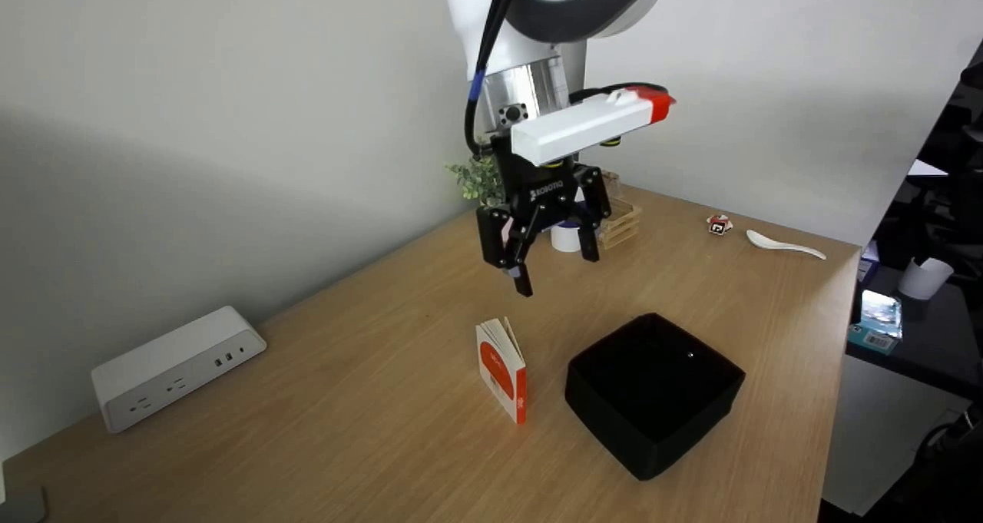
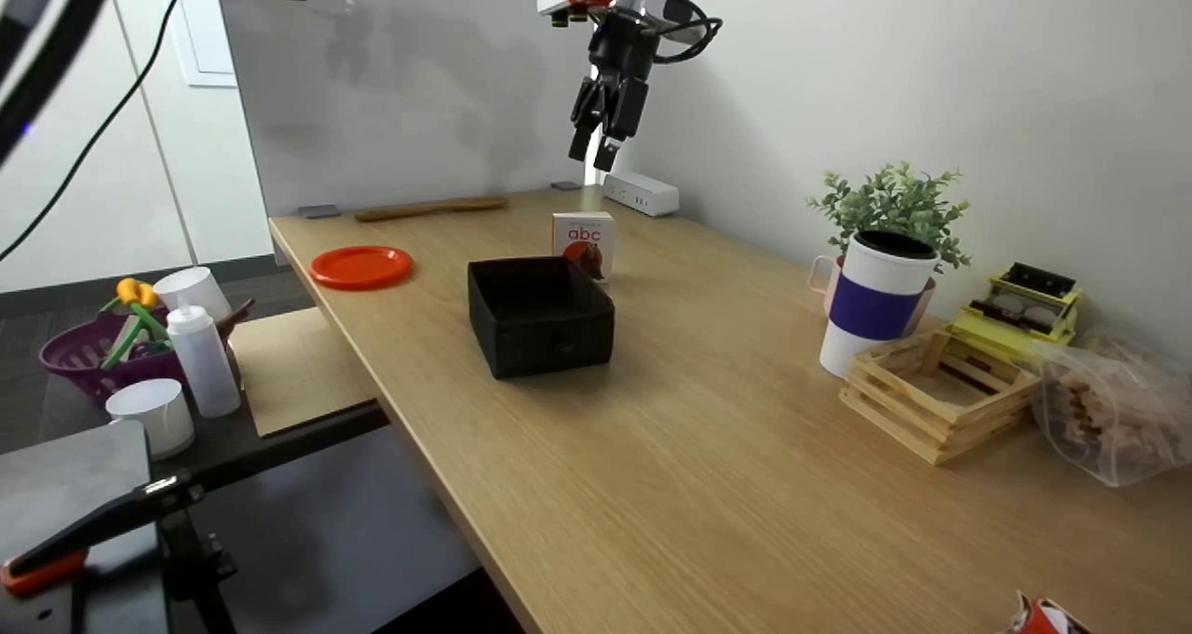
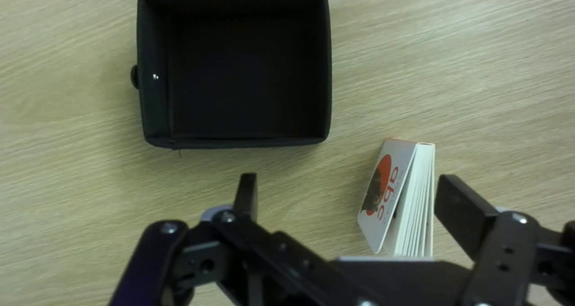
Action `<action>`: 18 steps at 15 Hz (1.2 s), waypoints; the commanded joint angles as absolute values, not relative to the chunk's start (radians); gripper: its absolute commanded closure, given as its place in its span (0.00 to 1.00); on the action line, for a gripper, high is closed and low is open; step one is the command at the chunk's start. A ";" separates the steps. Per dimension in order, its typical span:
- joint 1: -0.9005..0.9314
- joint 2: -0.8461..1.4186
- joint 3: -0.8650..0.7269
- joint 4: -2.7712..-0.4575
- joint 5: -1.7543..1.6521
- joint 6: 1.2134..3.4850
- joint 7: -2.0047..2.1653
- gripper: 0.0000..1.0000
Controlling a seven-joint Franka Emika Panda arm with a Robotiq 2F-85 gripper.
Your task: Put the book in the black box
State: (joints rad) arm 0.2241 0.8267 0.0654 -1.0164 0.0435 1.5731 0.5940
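The small orange-red and white book (image 1: pixel 503 369) stands upright on the wooden table, its pages slightly fanned; it also shows in an exterior view (image 2: pixel 584 241). The black box (image 1: pixel 610 431) stands open-topped beside the book, apart from it, and looks empty in the wrist view (image 3: pixel 238 142). My gripper (image 1: pixel 557 266) is open and empty, in the air above the table; it also shows in an exterior view (image 2: pixel 592 154). In the wrist view the book (image 3: pixel 387 191) appears between the spread fingers (image 3: pixel 350 189), nearer the right finger. Its near end is partly hidden by the gripper body.
A white power strip (image 1: pixel 180 369) lies by the wall. A red plate (image 2: pixel 361 267) lies near the table edge. A white-and-purple cup (image 2: pixel 866 308), a wooden crate (image 2: pixel 941 415), a plant (image 2: pixel 889 208) and a plastic bag (image 2: pixel 1113 411) stand along the wall. A white spoon (image 1: pixel 783 244) lies farther off.
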 commanded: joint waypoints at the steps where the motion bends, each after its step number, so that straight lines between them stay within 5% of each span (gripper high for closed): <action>1: 0.232 0.892 0.064 -0.933 0.080 1.571 0.563 0.00; 18: 0.257 1.103 0.067 -0.711 0.083 1.475 0.575 0.00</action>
State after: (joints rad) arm 0.2574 1.1031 0.0668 -0.7113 0.0829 1.4746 0.5753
